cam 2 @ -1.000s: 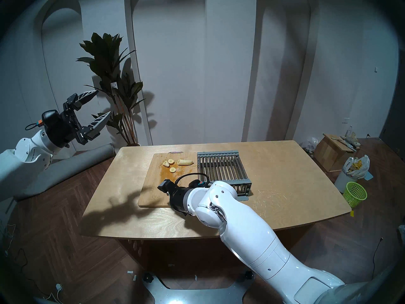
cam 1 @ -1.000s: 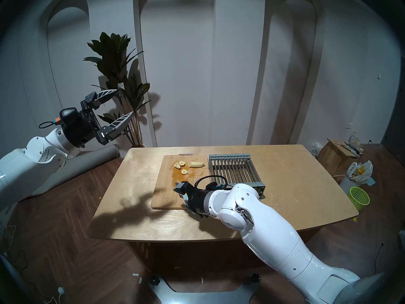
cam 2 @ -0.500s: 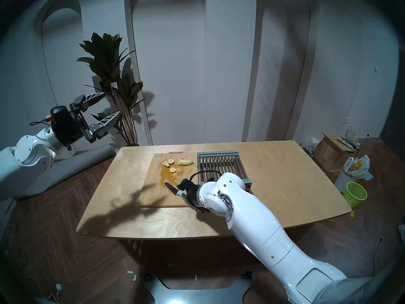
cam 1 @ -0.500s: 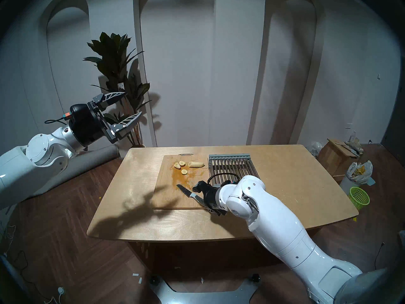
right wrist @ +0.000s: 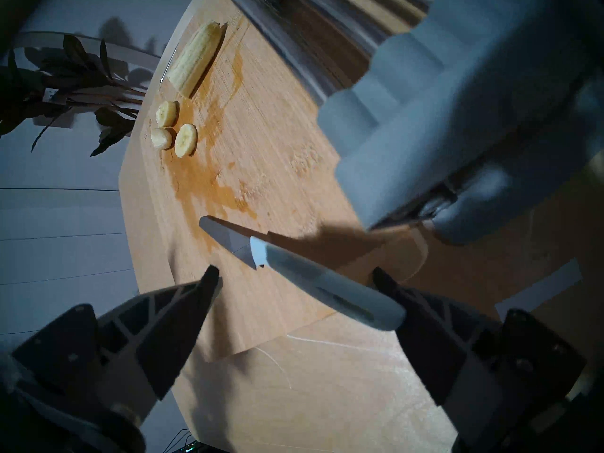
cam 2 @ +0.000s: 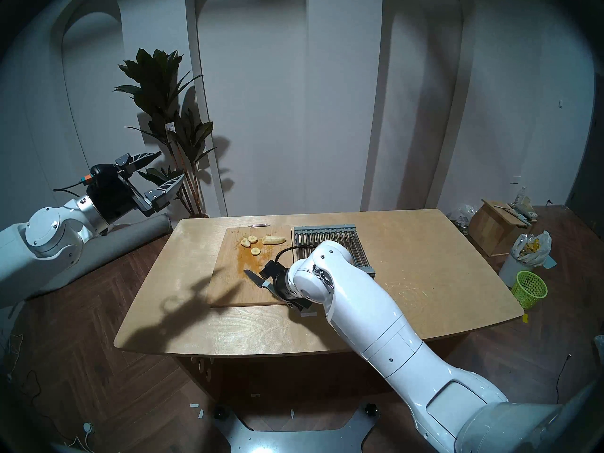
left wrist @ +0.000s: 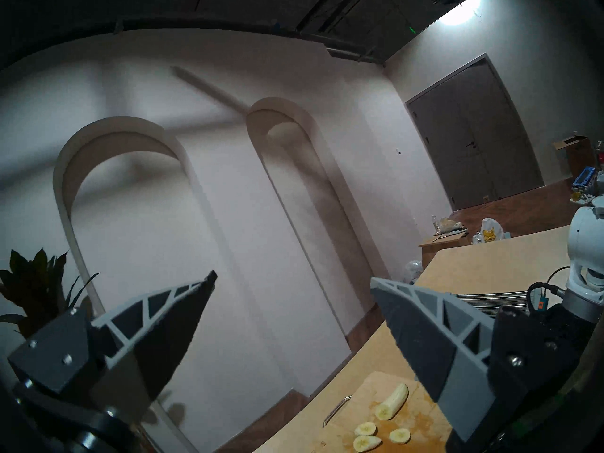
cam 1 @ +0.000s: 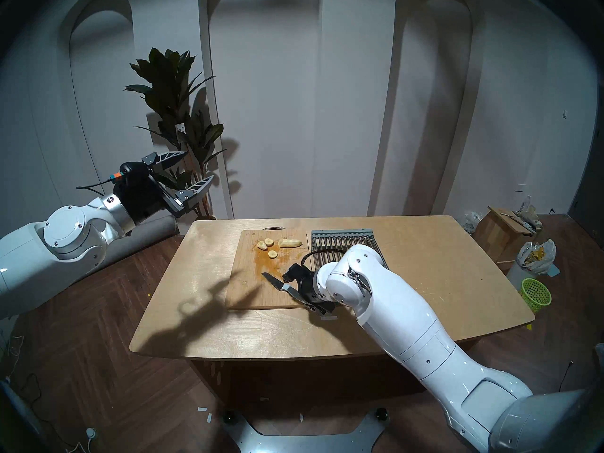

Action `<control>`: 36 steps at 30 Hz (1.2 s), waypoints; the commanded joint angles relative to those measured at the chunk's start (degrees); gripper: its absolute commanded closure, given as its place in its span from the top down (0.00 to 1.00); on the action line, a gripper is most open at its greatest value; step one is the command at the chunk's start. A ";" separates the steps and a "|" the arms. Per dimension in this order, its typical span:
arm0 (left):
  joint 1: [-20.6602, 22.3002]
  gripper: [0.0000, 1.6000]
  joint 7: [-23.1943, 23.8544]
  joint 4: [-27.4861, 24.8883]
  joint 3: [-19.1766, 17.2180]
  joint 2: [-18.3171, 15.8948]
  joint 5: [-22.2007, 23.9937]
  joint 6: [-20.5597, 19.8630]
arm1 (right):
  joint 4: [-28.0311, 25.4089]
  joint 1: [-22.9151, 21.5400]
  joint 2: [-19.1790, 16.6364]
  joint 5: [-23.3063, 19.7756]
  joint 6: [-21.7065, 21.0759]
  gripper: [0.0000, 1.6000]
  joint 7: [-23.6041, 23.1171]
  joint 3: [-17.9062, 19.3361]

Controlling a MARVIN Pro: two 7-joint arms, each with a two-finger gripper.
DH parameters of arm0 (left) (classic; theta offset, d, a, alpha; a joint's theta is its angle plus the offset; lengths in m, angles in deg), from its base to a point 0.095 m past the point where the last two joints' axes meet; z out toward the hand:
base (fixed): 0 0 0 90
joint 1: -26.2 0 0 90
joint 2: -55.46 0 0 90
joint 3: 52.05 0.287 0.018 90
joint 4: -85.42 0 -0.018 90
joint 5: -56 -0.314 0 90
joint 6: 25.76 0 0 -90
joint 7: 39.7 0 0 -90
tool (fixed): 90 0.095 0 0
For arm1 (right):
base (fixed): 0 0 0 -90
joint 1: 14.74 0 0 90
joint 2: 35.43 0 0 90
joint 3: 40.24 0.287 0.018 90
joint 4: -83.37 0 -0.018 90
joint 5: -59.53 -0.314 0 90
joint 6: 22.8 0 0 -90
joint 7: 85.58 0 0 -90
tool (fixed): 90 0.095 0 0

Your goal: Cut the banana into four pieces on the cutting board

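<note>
The banana lies cut on the cutting board [cam 1: 248, 289]: a stub [cam 1: 290, 243] and three round slices [cam 1: 269, 246] at the board's far end, also seen in the left wrist view [left wrist: 392, 405] and the right wrist view [right wrist: 196, 63]. A knife [cam 1: 276, 281] with a dark blade and grey handle [right wrist: 310, 282] lies flat on the board's near right part. My right gripper [right wrist: 294, 271] hovers low over that corner, open, its fingers on either side of the handle and not closed on it. My left gripper [cam 1: 199, 165] hangs open and empty in the air, left of the table.
A grey slatted metal rack [cam 1: 343, 243] stands against the board's right edge, partly behind my right arm. A potted plant [cam 1: 176, 99] stands behind the table's left corner. On the floor to the right are a green basket [cam 1: 536, 293], a rubbish bag and a wooden box.
My right wrist drew back to the right, uncovering the knife lying on the board. My left arm swung lower and nearer the table, gripper still open.
</note>
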 commanded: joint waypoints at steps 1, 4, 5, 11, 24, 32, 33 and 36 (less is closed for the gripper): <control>-0.04 1.00 -6.23 -2.32 -3.17 -0.35 -1.50 -2.72 | -2.10 -0.92 1.88 -1.16 -0.62 1.00 4.22 -1.84; -0.38 1.00 -8.64 -3.65 -4.16 -0.40 -2.20 -4.35 | -2.66 -0.70 1.65 -1.73 -0.41 1.00 5.95 -2.08; -0.54 1.00 -9.45 -4.06 -4.52 -0.42 -2.26 -4.87 | -2.94 -0.61 1.47 -1.92 -0.31 1.00 6.56 -2.09; -1.29 1.00 -12.92 -5.95 -6.48 -0.48 -2.42 -7.84 | -5.61 0.28 0.28 -3.24 0.26 1.00 9.19 -1.44; -2.38 1.00 -17.29 -10.14 -9.66 -0.59 -2.53 -12.87 | -16.08 2.10 -0.98 -8.34 -0.47 1.00 12.20 0.35; -2.10 1.00 -20.52 -11.31 -10.81 -0.63 -1.96 -13.44 | -22.42 -2.00 -2.28 -6.36 -3.06 1.00 12.60 0.68; -2.10 1.00 -21.04 -11.38 -11.01 -0.63 -1.80 -13.48 | -22.84 -2.37 -2.49 -6.22 -3.08 1.00 12.78 1.05; -1.97 1.00 -22.16 -11.39 -11.48 -0.64 -1.48 -13.42 | -24.57 -3.18 -3.44 -5.29 -3.59 1.00 12.80 1.68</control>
